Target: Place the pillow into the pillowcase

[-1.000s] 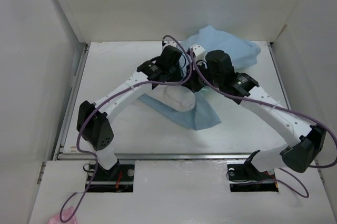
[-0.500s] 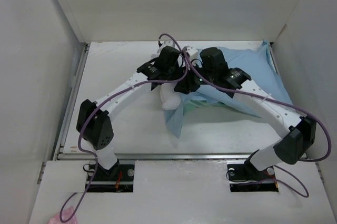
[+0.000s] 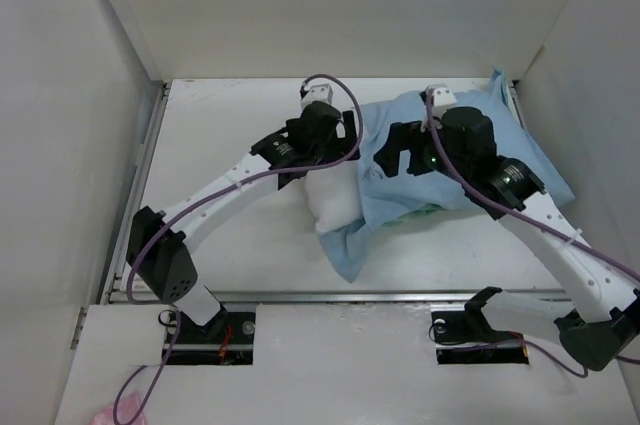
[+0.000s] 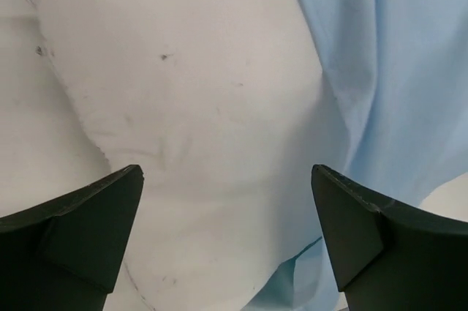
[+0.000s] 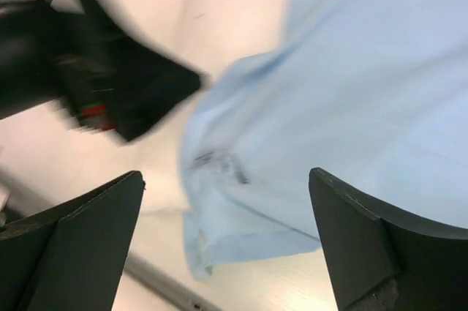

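The plump white stuffed pillow lay mid-frame, mostly inside the thin light-blue fabric pillowcase, its left end bare. Left gripper and right gripper gaped wide, empty. Insertion appeared only partly finished; the next move probably called for regrasping the hem.

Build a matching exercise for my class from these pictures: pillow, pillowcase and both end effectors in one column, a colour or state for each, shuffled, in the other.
Column one:
1 pillow
2 pillowcase
3 left end effector
4 right end effector

Column two:
A open, over light-blue cloth
B white, one end bare
C open, over white fabric
D light blue, covering most of the pillow

Pairs: 1-B; 2-D; 3-C; 4-A
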Tool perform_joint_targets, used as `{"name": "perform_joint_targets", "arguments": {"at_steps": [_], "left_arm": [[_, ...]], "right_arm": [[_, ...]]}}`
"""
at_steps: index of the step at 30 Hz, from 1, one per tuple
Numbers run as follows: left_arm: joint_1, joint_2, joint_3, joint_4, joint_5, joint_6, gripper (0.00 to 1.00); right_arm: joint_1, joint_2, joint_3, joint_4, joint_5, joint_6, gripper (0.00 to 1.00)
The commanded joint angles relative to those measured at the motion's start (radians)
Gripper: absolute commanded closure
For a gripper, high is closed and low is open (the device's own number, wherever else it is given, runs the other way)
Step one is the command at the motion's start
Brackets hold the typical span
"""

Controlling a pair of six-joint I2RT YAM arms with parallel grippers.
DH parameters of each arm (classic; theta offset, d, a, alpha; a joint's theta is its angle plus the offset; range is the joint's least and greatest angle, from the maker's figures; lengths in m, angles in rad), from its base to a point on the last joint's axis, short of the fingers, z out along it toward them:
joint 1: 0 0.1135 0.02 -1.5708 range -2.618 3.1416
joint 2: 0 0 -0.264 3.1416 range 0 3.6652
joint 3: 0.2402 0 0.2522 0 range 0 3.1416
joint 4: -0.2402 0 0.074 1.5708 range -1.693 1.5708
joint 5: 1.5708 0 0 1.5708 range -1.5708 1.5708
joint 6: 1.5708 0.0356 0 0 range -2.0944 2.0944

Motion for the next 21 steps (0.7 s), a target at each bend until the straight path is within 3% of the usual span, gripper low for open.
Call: {"name": "perform_joint_targets", "arguments": {"at_steps": [1,6,10,14,17,19,20,21], "left_arm": [[0.03,-0.119,-0.004,0.017,-0.045,0.025,0.0],[0.154,0.015,0.116,0.0,-0.014,0.048,0.03],[0.205,0.196,0.248,0.051,0.109,0.094,0.11],[0.216,0.386,0.418,-0.045,0.114,0.103,0.34],[0.193,0.441,0.436,-0.077,0.077,0.103,0.6],[0.181,0.441,0.359,-0.077,0.112,0.094,0.78],[0.181,0.424,0.321,-0.063,0.129,0.094,1.0],[0.155,0.378,0.219,-0.029,0.147,0.094,1.0]], "right_arm": [[-0.043,-0.022,0.002,-0.044,0.18,0.091,0.0],[-0.141,0.039,-0.026,-0.129,0.413,0.257,0.0],[-0.234,0.1,-0.081,-0.089,0.423,0.297,0.0],[-0.265,0.227,-0.09,0.041,0.299,0.237,0.0],[-0.265,0.295,-0.055,0.115,0.187,0.171,0.0],[-0.265,0.349,-0.046,0.167,0.155,0.133,0.0],[-0.265,0.364,-0.035,0.181,0.124,0.133,0.0],[-0.265,0.378,-0.035,0.192,0.109,0.118,0.0]]}}
